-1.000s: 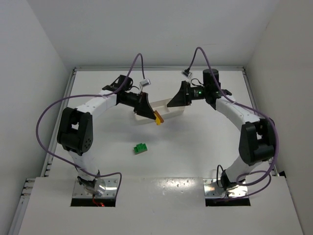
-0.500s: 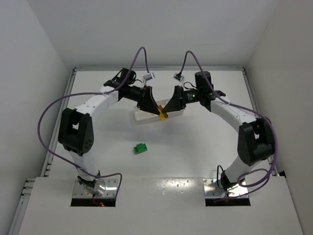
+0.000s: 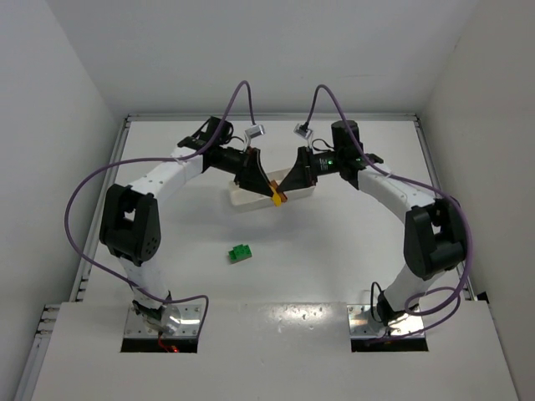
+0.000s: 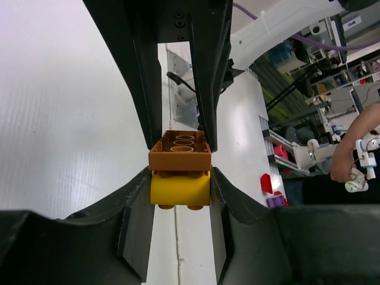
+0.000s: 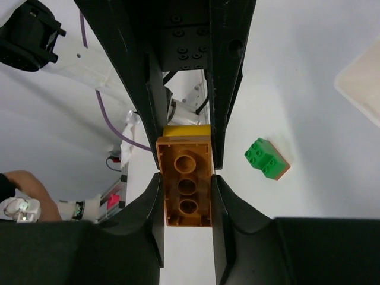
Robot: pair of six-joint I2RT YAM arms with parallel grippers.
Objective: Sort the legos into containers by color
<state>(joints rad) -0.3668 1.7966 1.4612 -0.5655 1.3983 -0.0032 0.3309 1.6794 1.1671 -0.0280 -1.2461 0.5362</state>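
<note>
My two grippers meet tip to tip above the white tray (image 3: pixel 241 200), whose containers are mostly hidden under them. A yellow lego (image 4: pixel 180 189) and a brown lego (image 4: pixel 180 155) are stuck together between them (image 3: pixel 278 197). The left gripper (image 4: pixel 180 191) is shut on the yellow one, its fingers flat against its sides. The right gripper (image 5: pixel 187 190) is shut on the brown lego (image 5: pixel 187 184), with the yellow lego (image 5: pixel 186 130) showing behind it. A green lego (image 3: pixel 242 252) on a brown base lies on the table nearer the arm bases, also in the right wrist view (image 5: pixel 267 158).
A corner of the tray (image 5: pixel 363 89) shows at the right edge of the right wrist view. Purple cables (image 3: pixel 238 100) arch over both arms. White walls close in the table on the left, back and right.
The left gripper with its yellow lego and the right gripper moved toward each other and met over the tray. The right gripper went from open to shut on the brown lego.
</note>
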